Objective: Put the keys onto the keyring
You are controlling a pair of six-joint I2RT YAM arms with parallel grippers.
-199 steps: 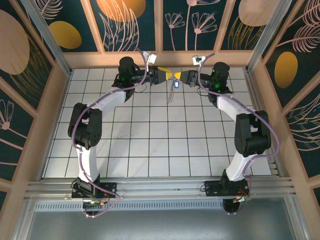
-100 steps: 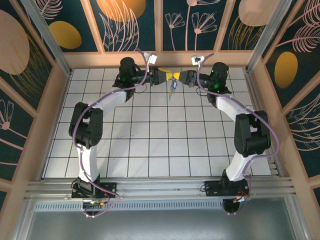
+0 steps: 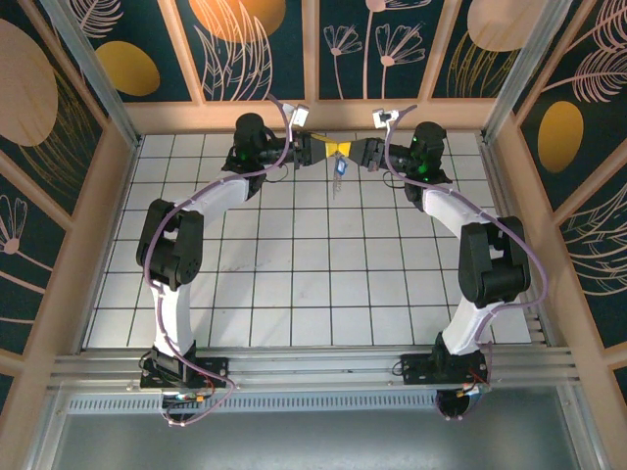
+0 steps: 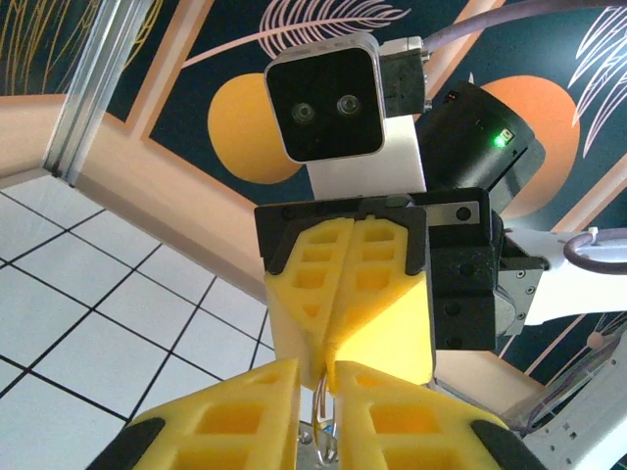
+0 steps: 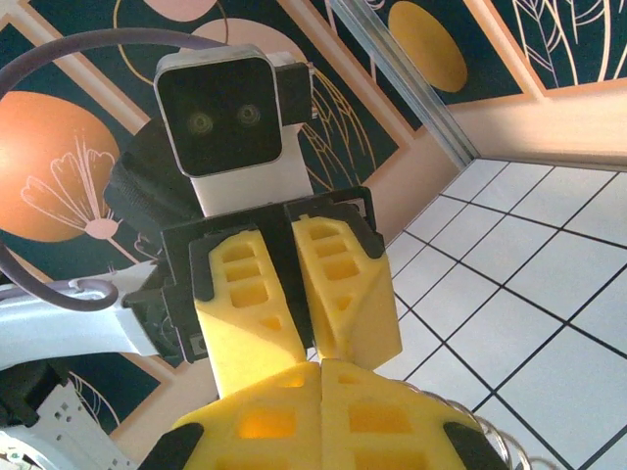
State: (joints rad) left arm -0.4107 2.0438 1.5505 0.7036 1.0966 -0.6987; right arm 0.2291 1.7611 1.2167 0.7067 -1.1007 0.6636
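At the back of the table my left gripper (image 3: 331, 149) and right gripper (image 3: 351, 150) meet tip to tip. The keys (image 3: 339, 166), with a blue head, dangle just below that meeting point. In the left wrist view my left gripper (image 4: 328, 392) is closing on a thin pale metal loop of the keyring (image 4: 326, 416), with key metal showing under it. The right gripper's yellow fingers (image 4: 377, 313) press together onto the top of that loop. In the right wrist view my right gripper (image 5: 321, 377) is shut, and a ribbed pale stretch of the keyring (image 5: 490, 436) curls out beside its right finger.
The white tiled floor (image 3: 294, 264) spreads out in front of the grippers. The wooden back wall rail (image 3: 313, 116) runs close behind them. Purple cables (image 3: 279, 103) loop above both wrists.
Both grippers have hardly moved while staying tip to tip. The keys have swung a little left, and the pale strand below them hangs shorter.
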